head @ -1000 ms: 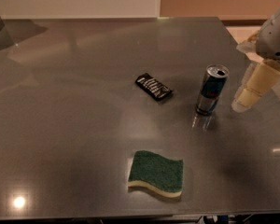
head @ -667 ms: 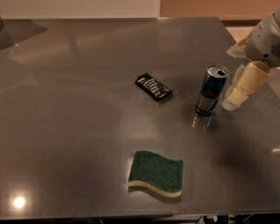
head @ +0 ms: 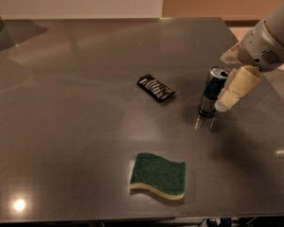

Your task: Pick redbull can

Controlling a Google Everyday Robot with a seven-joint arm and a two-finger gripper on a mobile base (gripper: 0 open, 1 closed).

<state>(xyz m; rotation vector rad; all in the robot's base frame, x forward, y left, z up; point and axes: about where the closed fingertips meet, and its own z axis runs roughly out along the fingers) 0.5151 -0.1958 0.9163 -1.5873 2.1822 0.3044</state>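
A grey, glossy table (head: 75,108) is seen filling nearly the whole camera view. A small bright glint of light (head: 19,205) is reflected in its surface at about 8 o'clock from the table's middle, close to the near edge.

A sponge (head: 158,175) is laid flat at about 6 o'clock from the middle. Its green scouring face is turned up, and a pale yellow layer is shown along its near edge. A flat black snack wrapper (head: 155,88) with light markings is placed at 12 o'clock from the sponge, well apart from it, and is turned diagonally.

The redbull can (head: 211,91) is stood upright on the table at about 3 o'clock from the wrapper, near it but not touching. Its blue and silver body and its silver top with the pull-tab hole can be made out, and a faint reflection is cast on the table just below it.

The gripper (head: 228,97) is held at 3 o'clock from the can, just beside it, with its cream-coloured end angled down toward the can's lower half. Contact with the can cannot be confirmed. The claw is spread wide. The white arm housing (head: 265,46) is seen at 1 o'clock from the gripper, reaching in from the right edge.
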